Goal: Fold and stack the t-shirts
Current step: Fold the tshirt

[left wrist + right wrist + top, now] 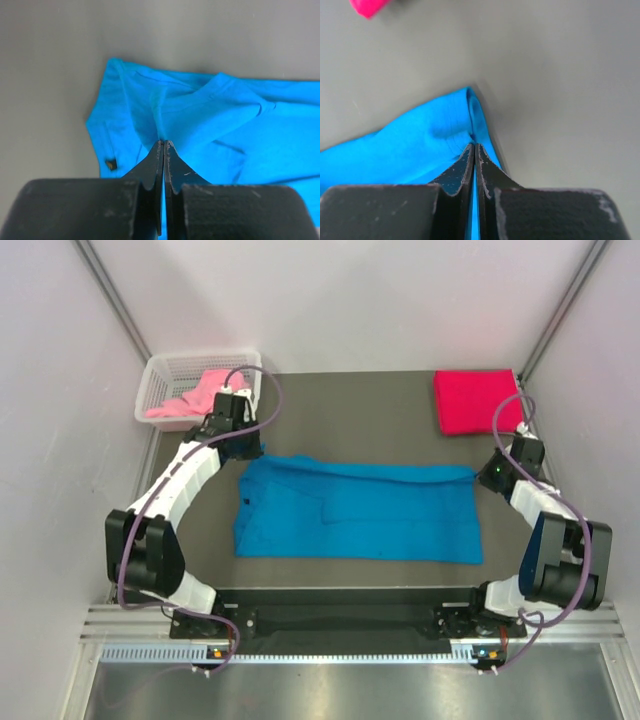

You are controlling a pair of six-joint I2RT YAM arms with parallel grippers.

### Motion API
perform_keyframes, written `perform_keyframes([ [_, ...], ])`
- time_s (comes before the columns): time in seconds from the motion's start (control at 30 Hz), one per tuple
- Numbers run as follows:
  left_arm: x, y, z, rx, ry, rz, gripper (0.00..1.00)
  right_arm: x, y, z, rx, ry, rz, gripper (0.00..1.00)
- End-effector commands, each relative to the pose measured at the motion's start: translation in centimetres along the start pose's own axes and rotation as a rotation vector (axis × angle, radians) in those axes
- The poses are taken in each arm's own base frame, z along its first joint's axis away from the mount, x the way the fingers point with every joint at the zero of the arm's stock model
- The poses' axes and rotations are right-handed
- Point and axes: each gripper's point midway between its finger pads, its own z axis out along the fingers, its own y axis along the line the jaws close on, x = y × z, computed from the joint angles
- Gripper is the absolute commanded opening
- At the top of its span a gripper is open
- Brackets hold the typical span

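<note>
The bright blue t-shirt (360,510) lies part-folded as a long band across the middle of the table. My left gripper (247,450) is shut on its far left corner; in the left wrist view the jaws (164,142) pinch blue cloth (200,115). My right gripper (487,475) is shut on the far right corner; the right wrist view shows the jaws (474,146) closed on the blue hem (420,145). The crimson red t-shirt (477,401) lies folded at the back right. The light pink t-shirt (195,398) sits crumpled in the basket.
A white mesh basket (165,370) stands at the back left corner, close to my left arm. Grey walls and slanted frame posts close in the table on both sides. A metal rail runs along the near edge.
</note>
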Motion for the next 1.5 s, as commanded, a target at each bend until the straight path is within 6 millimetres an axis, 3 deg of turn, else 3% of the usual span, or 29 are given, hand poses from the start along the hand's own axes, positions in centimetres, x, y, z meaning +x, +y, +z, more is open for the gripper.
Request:
perform_keyframes([
  [0.0,1.1,0.1,-2.3,-0.004,0.006,-0.024,0.0,-1.2,-0.2,-1.6,0.011,-0.087,0.007,0.0],
  [0.3,5.2,0.7,-3.0,-0.003,0.078,-0.06,0.0,1.9,-3.0,-2.9,0.14,-0.054,0.063,0.0],
  [0.67,8.8,2.0,-3.1,-0.05,0.146,-0.091,0.0,4.9,-3.0,-3.4,0.114,-0.018,0.137,0.0],
  [0.93,8.9,3.7,-3.8,-0.136,0.122,-0.069,0.0,6.6,-3.2,-3.9,0.114,0.011,0.158,0.0],
  [1.23,7.8,4.8,-5.3,-0.192,0.065,-0.055,0.0,5.1,-3.2,-5.3,0.132,-0.036,0.141,0.0],
  [1.47,11.1,4.2,-4.3,-0.143,0.166,-0.053,0.0,7.0,-3.2,-5.4,0.126,0.019,0.164,0.0],
])
